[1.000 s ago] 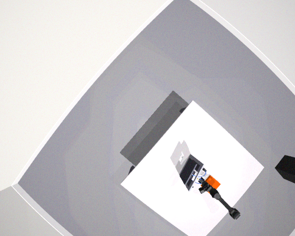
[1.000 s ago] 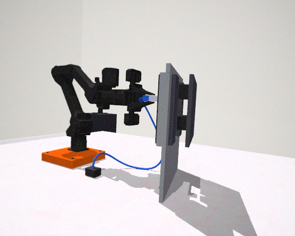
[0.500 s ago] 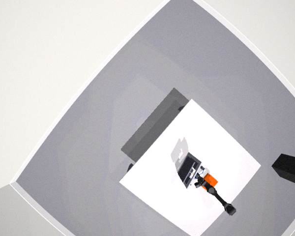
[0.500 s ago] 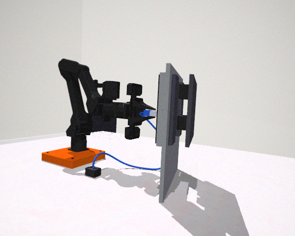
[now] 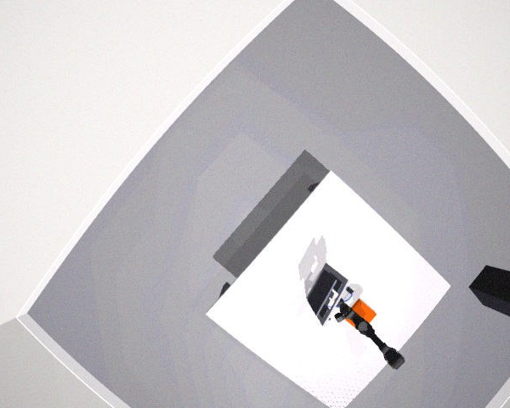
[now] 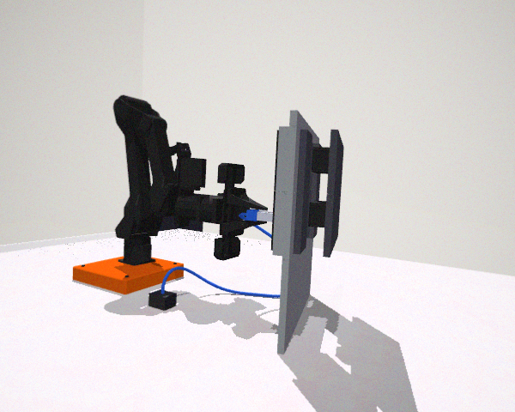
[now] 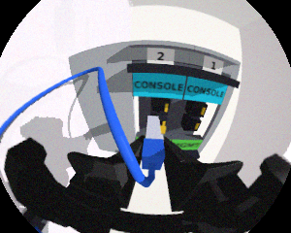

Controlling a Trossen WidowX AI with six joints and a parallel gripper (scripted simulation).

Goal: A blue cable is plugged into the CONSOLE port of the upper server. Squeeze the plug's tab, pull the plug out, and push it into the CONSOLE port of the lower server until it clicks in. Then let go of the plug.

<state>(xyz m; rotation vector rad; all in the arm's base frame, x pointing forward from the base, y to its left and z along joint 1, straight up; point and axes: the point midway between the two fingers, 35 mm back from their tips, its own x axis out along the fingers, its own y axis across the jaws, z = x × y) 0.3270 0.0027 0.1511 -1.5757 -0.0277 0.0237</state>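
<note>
The gripper (image 5: 339, 303) (image 6: 266, 215) (image 7: 153, 139) is pinching the blue cable's plug (image 6: 251, 215) (image 7: 153, 152) — its pale tip is pointing toward the port panel (image 6: 286, 190) (image 7: 160, 114), below the CONSOLE label numbered 2 in the wrist view — and the cable (image 6: 213, 286) (image 7: 113, 126) is looping beside it.

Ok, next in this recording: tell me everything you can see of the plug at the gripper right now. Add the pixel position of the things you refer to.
The plug (image 6: 255, 215) (image 7: 153, 146) is a small, boxy piece that looks like plastic: a blue rear body and a pale grey-white front end. The black gripper (image 6: 266, 215) (image 7: 153, 139) is shut on it. It lies roughly level in the exterior view, pale end toward the grey upright panel, blue cable leaving its rear. In the wrist view it appears in front of the ports under label 2. Whether its tip touches or enters a port, I cannot tell; no tab can be made out.
</note>
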